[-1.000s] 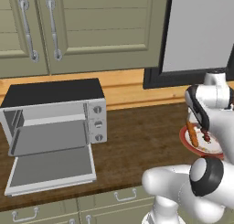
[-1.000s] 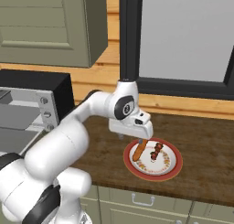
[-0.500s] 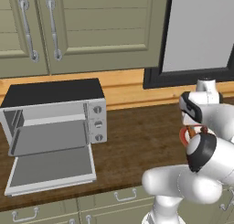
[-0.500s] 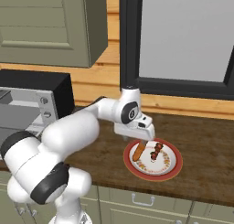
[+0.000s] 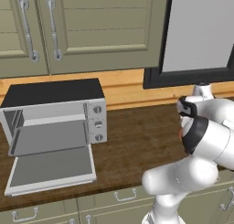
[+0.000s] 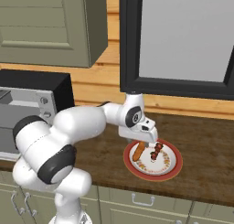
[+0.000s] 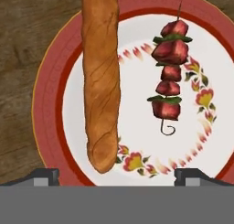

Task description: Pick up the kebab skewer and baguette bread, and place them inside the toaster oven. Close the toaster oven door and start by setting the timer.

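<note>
Hand view — gripper (image 7: pixel 116 175) spread wide above baguette bread (image 7: pixel 100 77), kebab skewer (image 7: pixel 169 72).

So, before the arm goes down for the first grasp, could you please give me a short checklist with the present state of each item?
1. Gripper open: ok, the jaws stand wide apart.
2. Gripper above the plate: ok, it hovers over the food and holds nothing.
3. Baguette bread free to grasp: ok, it lies on the plate, apart from the kebab skewer.
4. Kebab skewer free to grasp: ok, nothing lies on it.
5. Toaster oven door open: ok, it is dropped flat.
6. Toaster oven has room inside: ok, the inside tray looks bare.
</note>
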Robot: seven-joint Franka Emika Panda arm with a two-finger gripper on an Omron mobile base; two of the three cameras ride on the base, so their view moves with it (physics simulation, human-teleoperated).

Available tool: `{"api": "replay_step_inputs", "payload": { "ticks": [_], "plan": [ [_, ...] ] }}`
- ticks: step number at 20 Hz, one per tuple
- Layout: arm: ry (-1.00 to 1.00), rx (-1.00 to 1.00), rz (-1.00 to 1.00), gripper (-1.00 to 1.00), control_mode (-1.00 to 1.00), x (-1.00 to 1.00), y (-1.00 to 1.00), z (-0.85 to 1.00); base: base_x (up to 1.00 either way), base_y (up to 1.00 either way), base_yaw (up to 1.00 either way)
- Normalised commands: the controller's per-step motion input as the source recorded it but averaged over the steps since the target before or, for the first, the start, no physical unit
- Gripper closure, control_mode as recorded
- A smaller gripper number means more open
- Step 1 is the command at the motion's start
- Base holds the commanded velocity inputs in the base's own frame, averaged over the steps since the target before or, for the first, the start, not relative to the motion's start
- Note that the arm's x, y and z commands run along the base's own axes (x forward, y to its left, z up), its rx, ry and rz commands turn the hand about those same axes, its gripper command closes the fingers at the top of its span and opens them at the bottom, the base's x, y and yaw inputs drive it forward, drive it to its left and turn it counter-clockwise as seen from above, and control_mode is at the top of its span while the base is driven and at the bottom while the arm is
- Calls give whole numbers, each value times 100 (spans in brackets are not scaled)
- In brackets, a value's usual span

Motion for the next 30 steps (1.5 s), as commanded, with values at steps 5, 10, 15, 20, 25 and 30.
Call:
{"api": "replay_step_inputs", "payload": {
  "ticks": [5,10,15,20,25,30],
  "plan": [
    [0,-4,0,-100,-100,17,-3,-30,0,0,0],
    [0,0,0,-100,-100,22,0,-28,0,0,0],
    [0,0,0,-100,-100,16,-12,-25,0,0,0],
    [0,0,0,-100,-100,12,-22,-26,0,0,0],
    [0,0,0,-100,-100,6,-23,-21,0,0,0],
    [0,0,0,-100,-100,3,-15,-11,0,0,0]
  ]
}}
